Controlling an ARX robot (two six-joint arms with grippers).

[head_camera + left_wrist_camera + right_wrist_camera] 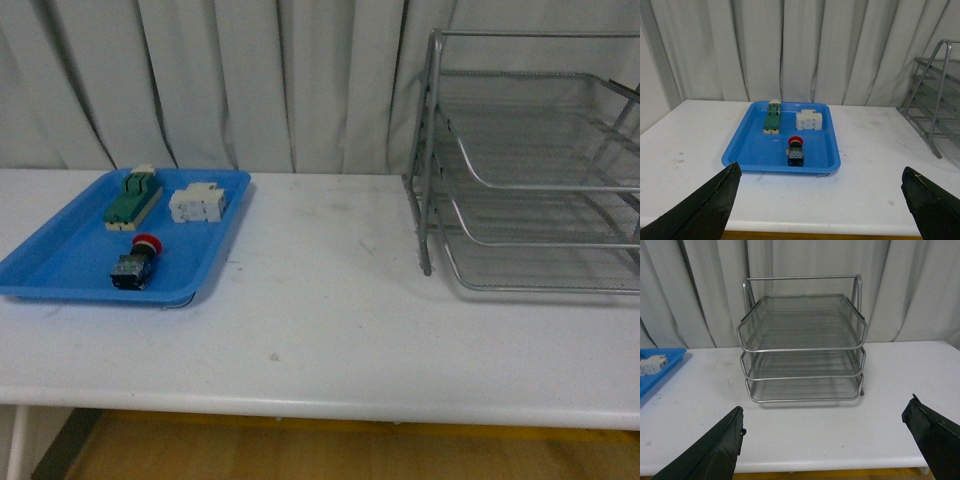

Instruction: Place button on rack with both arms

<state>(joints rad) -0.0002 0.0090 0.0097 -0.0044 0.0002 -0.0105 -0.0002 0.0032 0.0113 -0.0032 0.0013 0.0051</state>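
The button (135, 264), red cap on a black body, lies in the blue tray (60, 255) at the table's left; it also shows in the left wrist view (795, 151). The silver wire-mesh rack (530, 170) stands at the right of the table and fills the right wrist view (802, 347). My left gripper (822, 205) is open and empty, back from the table's front edge, facing the tray. My right gripper (825, 442) is open and empty, facing the rack from the front edge. Neither arm shows in the front view.
In the blue tray (755, 150) a green block (133, 200) and a white block (197, 205) lie behind the button. White curtains hang behind the table. The rack's edge (932, 100) shows in the left wrist view.
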